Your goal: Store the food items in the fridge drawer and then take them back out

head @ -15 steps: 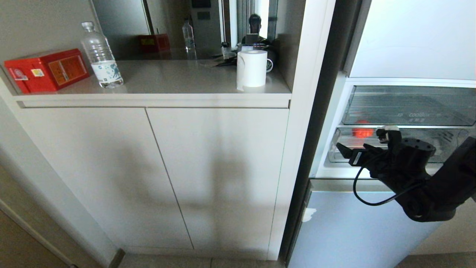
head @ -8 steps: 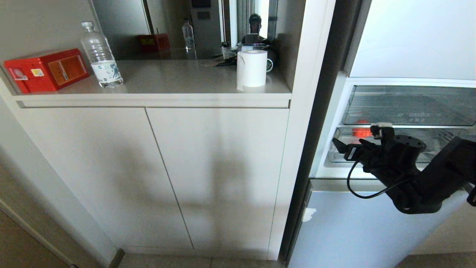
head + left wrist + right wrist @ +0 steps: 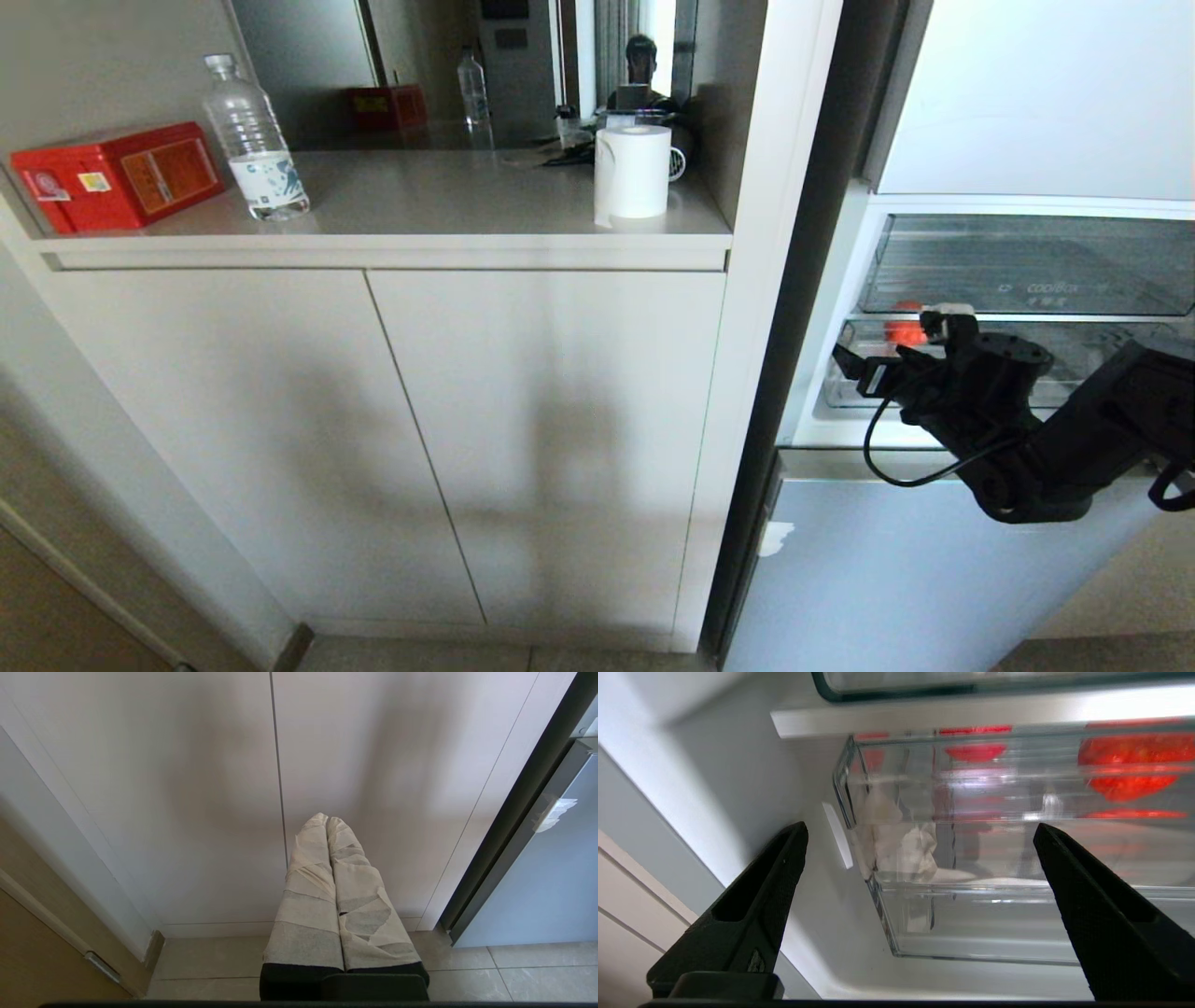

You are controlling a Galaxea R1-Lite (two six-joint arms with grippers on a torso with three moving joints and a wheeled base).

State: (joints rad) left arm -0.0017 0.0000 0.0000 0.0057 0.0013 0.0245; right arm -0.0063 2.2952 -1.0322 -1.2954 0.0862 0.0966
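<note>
Glossy round red fruit (image 3: 1129, 767) sits at the far left of the lower clear plastic fridge drawer (image 3: 994, 914), while the black right end effector (image 3: 920, 844) hangs released just before its front, and the taped left end effector (image 3: 327, 821) is clenched empty.

The right end effector (image 3: 920, 830), fingers spread wide, faces the clear front wall of the fridge drawer (image 3: 994, 919), which blocks a straight path to the red fruit (image 3: 1129, 772) behind it. The shelf (image 3: 971, 711) just above leaves only a narrow gap over the drawer's lip.
</note>
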